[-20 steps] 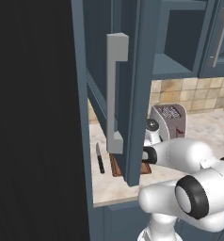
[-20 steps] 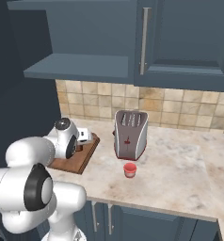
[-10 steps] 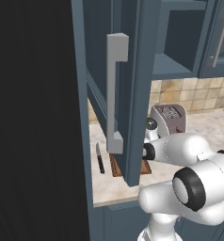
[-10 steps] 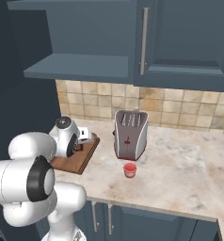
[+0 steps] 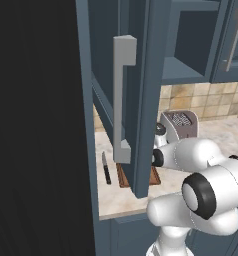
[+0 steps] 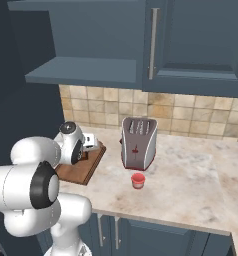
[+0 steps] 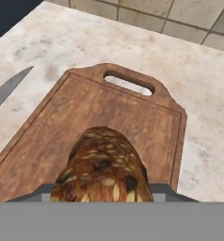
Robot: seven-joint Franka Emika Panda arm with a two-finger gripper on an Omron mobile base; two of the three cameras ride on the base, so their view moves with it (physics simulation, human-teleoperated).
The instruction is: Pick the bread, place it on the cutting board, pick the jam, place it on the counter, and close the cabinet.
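The gripper hangs low over the cutting board, its fingers clenched on the bread, a rounded brown loaf chunk with a rough, seeded crust. In the hand view the loaf sits above the board's face, between the dark finger tips at the bottom edge; whether it touches the wood cannot be told. The board is a rectangular slab of reddish-brown wood with visible grain, a shallow groove around its border and an oblong handle cut-out at its far end. It lies on the counter, a beige, marble-patterned surface with a pale edge, backed by a wall of tan square tiles.

Left of the board lies a knife with a black handle and a grey blade. Right of the board stands a silver, boxy toaster with red marks on its front. The jam, a short red jar with a paler rim, stands on the counter just in front of the toaster. The cabinet door, dark blue-grey and panelled, with a long light-grey bar handle, stands swung open over the board.
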